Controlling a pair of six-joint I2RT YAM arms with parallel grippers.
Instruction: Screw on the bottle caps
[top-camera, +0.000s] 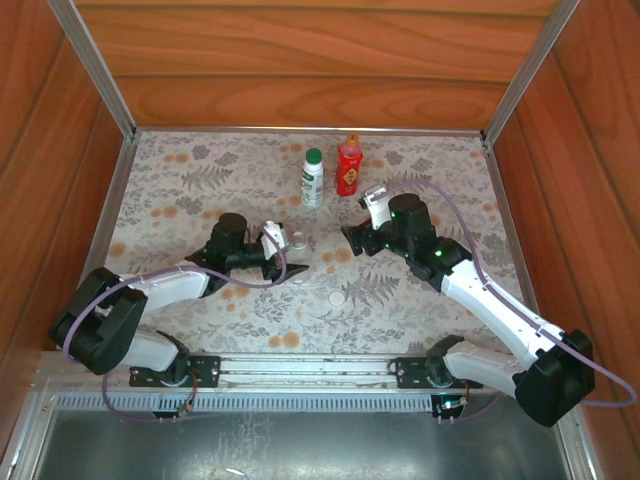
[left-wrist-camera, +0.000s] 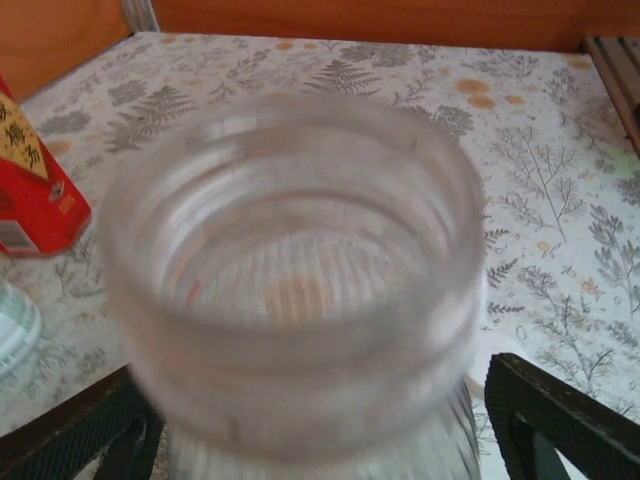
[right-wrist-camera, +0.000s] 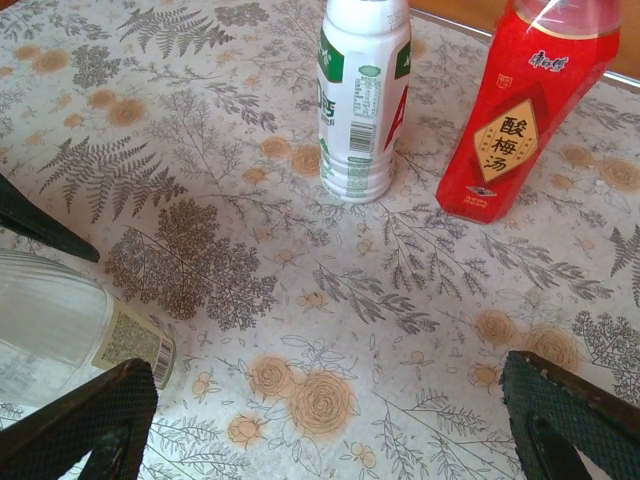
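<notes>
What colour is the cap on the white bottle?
Green cap; top external view shows it best.

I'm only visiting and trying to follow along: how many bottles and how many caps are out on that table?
Bottles: 3 (white bottle, red bottle, clear bottle)
Caps: 3 (green cap on the white bottle, golden-brown cap on the red bottle, white cap loose on the table)
Total: 6

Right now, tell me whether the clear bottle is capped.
No, the clear bottle shows an open, bare mouth in the left wrist view.
</notes>
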